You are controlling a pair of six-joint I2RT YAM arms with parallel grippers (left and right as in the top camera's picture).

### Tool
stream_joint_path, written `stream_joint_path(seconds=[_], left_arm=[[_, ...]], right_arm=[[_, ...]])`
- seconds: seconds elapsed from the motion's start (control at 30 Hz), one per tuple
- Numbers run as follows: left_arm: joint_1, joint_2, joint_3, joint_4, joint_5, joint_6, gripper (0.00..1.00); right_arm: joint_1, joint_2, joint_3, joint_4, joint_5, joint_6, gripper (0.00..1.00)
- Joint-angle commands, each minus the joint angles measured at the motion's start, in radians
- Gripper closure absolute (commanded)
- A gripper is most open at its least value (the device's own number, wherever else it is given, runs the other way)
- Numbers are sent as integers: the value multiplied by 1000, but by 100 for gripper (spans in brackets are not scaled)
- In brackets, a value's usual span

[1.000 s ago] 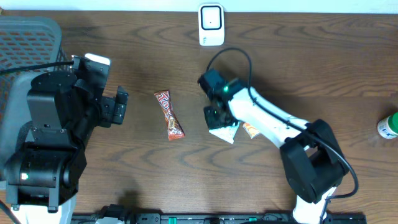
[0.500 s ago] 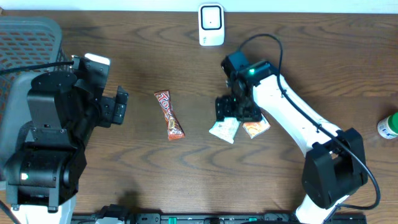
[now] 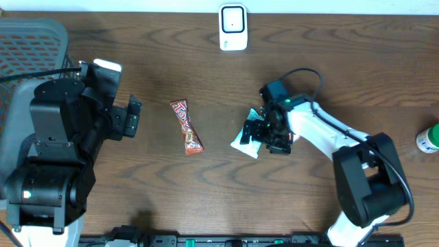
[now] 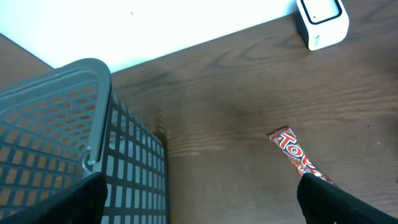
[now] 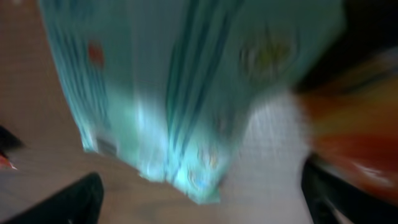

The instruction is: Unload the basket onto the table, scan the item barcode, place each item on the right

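A white and teal packet (image 3: 245, 143) lies flat on the table, below the white scanner (image 3: 233, 27) at the far edge. My right gripper (image 3: 265, 136) hangs low over the packet's right end, jaws wide open and holding nothing. In the right wrist view the teal packet (image 5: 186, 93) is blurred and fills the frame above the open gripper (image 5: 205, 208). An orange packet (image 5: 354, 140) lies beside it on the right. My left gripper (image 3: 132, 116) stays at the left, open and empty, well away from the packets.
A red candy bar (image 3: 186, 127) lies left of the packets and shows in the left wrist view (image 4: 295, 152). A grey mesh basket (image 4: 93, 112) stands at the far left. A green-capped bottle (image 3: 429, 139) sits at the right edge.
My right gripper went from shut at the white and teal packet to wide open. Its wrist swung right and sank towards the table. The left arm has not moved.
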Motion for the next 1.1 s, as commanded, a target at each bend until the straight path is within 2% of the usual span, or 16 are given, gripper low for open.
stream_joint_path(seconds=[0.0,0.13,0.23,0.67,0.77,1.0,1.07], left_arm=[[5,-1,-3,-2,12,-13,2],[5,-1,-3,-2,12,-13,2],[5,-1,-3,-2,13,-13,2],[5,-1,-3,-2,12,-13,2],[5,-1,-3,-2,12,-13,2],[5,-1,-3,-2,12,-13,2],[5,-1,-3,-2,12,-13,2]], right_arm=[[-26,18,-98,139,-109,34,1],[-29,18,-201,270,-40,155,5],[-36,18,-246,289,34,212,6],[-89,21,-290,343,150,138,9],[-93,27,-322,396,149,121,15],[-105,35,-359,480,144,88,38],[-104,42,-371,512,141,75,41]])
